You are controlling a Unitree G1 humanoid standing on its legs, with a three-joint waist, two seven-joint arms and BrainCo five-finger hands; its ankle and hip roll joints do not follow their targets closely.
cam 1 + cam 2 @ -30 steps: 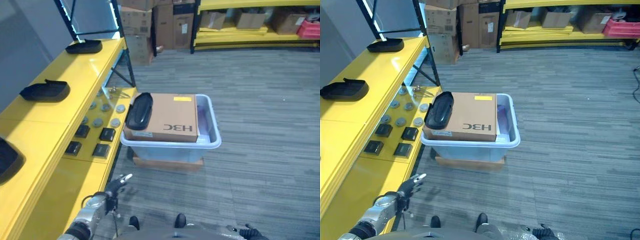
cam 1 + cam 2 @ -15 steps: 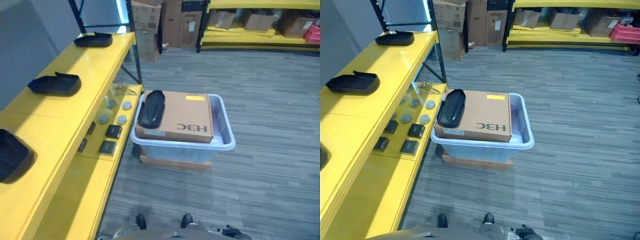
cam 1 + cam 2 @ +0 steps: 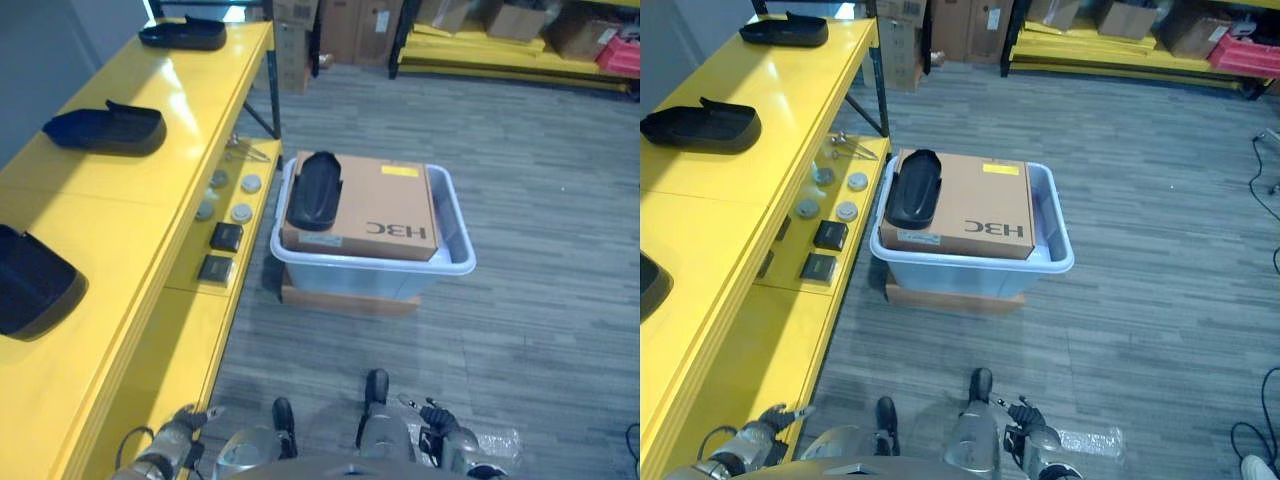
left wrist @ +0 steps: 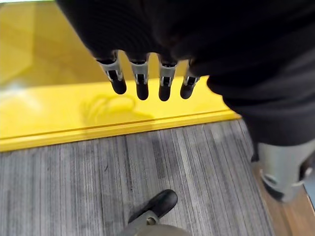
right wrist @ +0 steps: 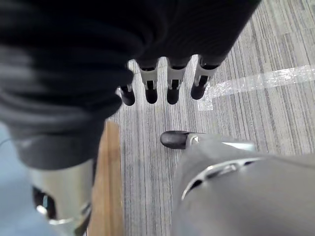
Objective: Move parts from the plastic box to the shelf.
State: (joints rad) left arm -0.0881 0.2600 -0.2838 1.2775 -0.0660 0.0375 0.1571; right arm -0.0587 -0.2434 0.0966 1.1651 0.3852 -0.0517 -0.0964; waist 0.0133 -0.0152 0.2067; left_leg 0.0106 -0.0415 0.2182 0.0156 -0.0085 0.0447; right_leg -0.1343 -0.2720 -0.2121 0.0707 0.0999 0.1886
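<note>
black part (image 3: 314, 190) atop plastic box (image 3: 452, 268), frame centre, long axis pointing away | left robot hand (image 3: 184, 420), right robot hand (image 3: 440, 418) low, equally far, fingers spread, empty

Plastic box (image 3: 445, 262) at 12 o'clock holds a cardboard carton (image 3: 380, 205); a part (image 3: 314, 190) lies on it; shelf (image 3: 120, 220) at 9 o'clock.

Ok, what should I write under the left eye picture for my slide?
A black part lies on the cardboard box in the plastic box, beside the yellow shelf; both hands hang low.
</note>
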